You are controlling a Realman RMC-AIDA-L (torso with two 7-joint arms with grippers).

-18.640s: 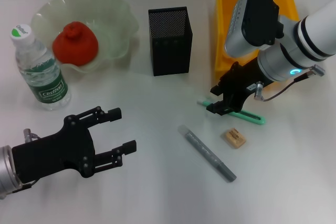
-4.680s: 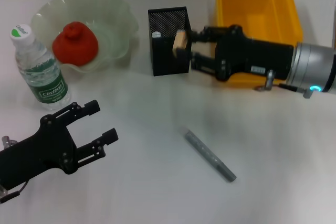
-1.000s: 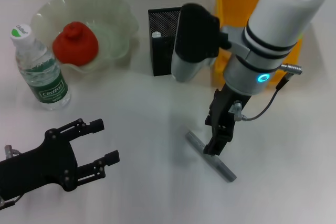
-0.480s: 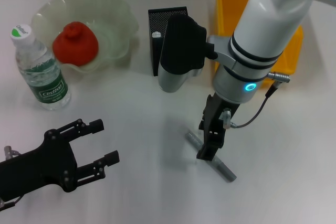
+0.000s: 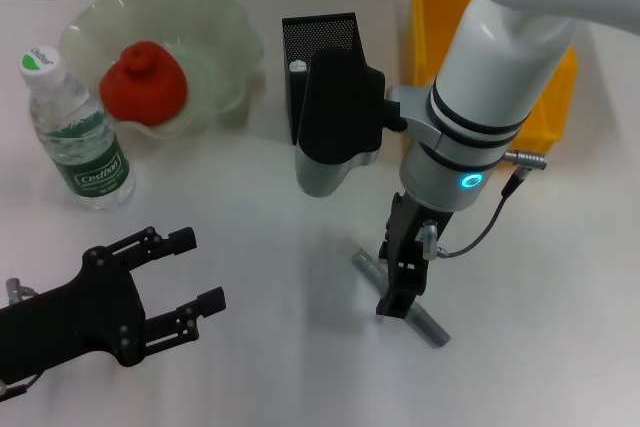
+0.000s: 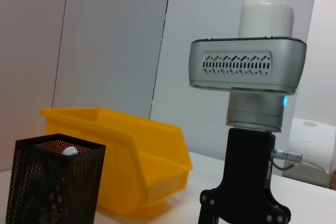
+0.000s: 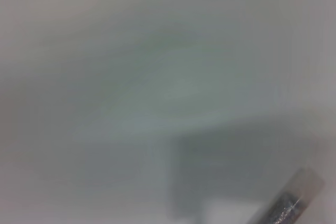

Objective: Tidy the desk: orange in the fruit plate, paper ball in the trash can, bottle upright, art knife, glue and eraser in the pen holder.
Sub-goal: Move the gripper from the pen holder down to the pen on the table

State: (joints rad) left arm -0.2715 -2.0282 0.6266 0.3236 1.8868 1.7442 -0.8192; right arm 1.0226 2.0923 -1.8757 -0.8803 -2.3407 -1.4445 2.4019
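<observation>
A grey glue stick [image 5: 431, 326] lies flat on the desk [image 5: 250, 247], also seen in the right wrist view [image 7: 291, 201]. My right gripper [image 5: 398, 289] points straight down over the stick's middle, open, its fingers astride it. The left gripper [image 5: 205, 269] hovers open and empty at the front left. The orange [image 5: 143, 82] rests in the fruit plate [image 5: 225, 17]. The bottle [image 5: 75, 137] stands upright beside the plate. The pen holder [image 5: 322, 39] has a white tip [image 5: 297, 66] poking out. The paper ball, art knife and eraser are out of view.
The yellow trash can [image 5: 428, 7] stands at the back right behind my right arm, next to the pen holder [image 6: 52, 182]; it also shows in the left wrist view [image 6: 131, 156]. The right arm's bulky wrist [image 6: 247, 72] towers above the desk's middle.
The right gripper, which earlier held the eraser at the pen holder, has swung down and shifted slightly left onto the glue stick. The left arm has drawn back slightly to the left.
</observation>
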